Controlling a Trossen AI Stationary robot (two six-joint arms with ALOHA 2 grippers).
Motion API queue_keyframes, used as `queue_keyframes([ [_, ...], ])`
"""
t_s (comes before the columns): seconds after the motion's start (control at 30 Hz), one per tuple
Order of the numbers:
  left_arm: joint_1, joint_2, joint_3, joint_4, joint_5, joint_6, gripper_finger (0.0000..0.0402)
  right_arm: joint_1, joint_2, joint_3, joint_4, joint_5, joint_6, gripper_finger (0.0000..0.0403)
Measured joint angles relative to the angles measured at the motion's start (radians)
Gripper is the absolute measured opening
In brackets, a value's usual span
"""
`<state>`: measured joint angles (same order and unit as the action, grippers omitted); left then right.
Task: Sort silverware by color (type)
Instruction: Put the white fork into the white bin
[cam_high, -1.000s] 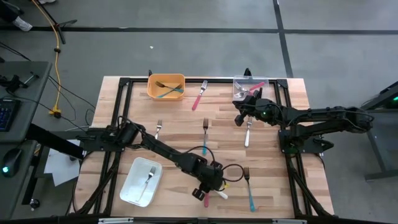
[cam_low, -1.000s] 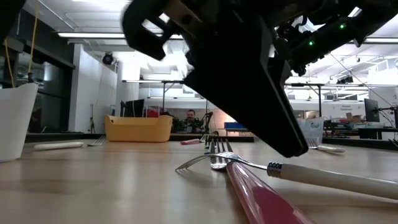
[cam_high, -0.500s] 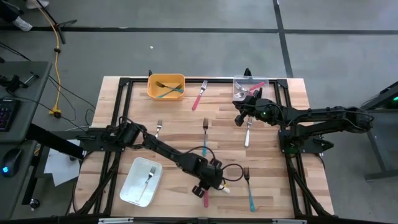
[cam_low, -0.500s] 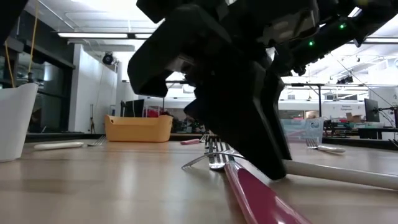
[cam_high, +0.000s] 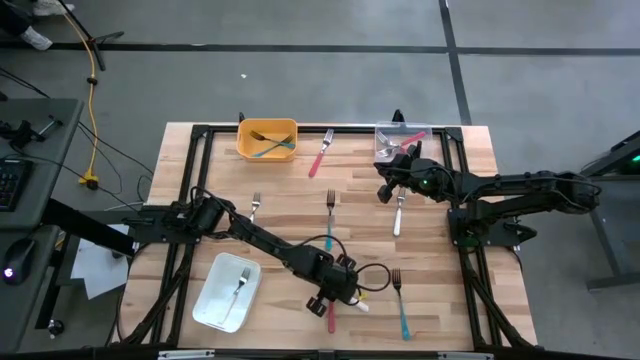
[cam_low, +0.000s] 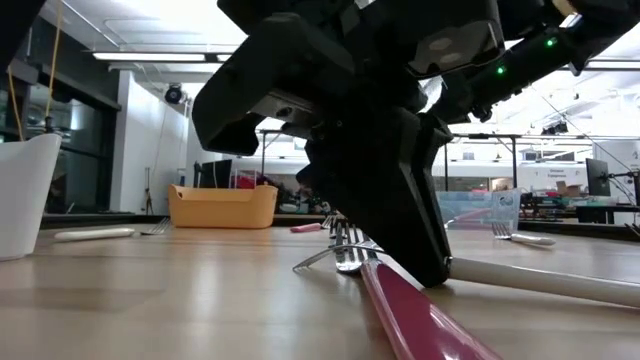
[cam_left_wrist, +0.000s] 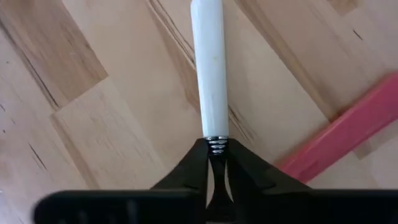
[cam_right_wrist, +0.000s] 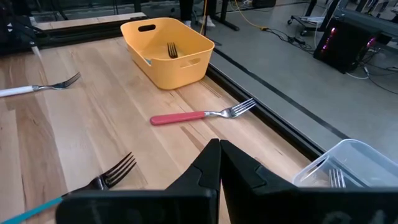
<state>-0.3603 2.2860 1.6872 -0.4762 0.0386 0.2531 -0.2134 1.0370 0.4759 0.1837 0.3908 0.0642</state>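
Overhead camera looks straight down on the whole desk (cam_high: 300, 215); the low one skims its surface (very near), both sharing the yellow bin (cam_high: 267, 139).

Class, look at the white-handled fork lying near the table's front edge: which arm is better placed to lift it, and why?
The left. Its end effector is shut on the white fork at the neck, beside a red fork. The right end effector waits across the table by the clear bin.

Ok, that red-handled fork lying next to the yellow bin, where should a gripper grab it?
Probably mid-handle on the red-handled fork, coming straight down from above and closing across its width. It lies flat on the table, clear of the yellow bin, and the plastic handle looks thicker than the thin metal neck.
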Motion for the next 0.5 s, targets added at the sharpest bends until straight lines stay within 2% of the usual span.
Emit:
queue_keyframes([
  [0.13,0.000,0.000,0.023,-0.043,-0.009,0.028,0.0022,-0.002,0.000,0.000,0.000,0.000,-0.012,0.0003],
  [0.33,0.000,-0.017,0.102,-0.118,-0.079,0.071,0.0022,-0.002,0.000,0.000,0.000,0.000,-0.020,0.0003],
  [0.5,0.000,-0.108,0.109,-0.187,-0.096,0.008,0.0022,-0.002,0.000,0.000,-0.008,0.002,-0.020,0.0003],
])
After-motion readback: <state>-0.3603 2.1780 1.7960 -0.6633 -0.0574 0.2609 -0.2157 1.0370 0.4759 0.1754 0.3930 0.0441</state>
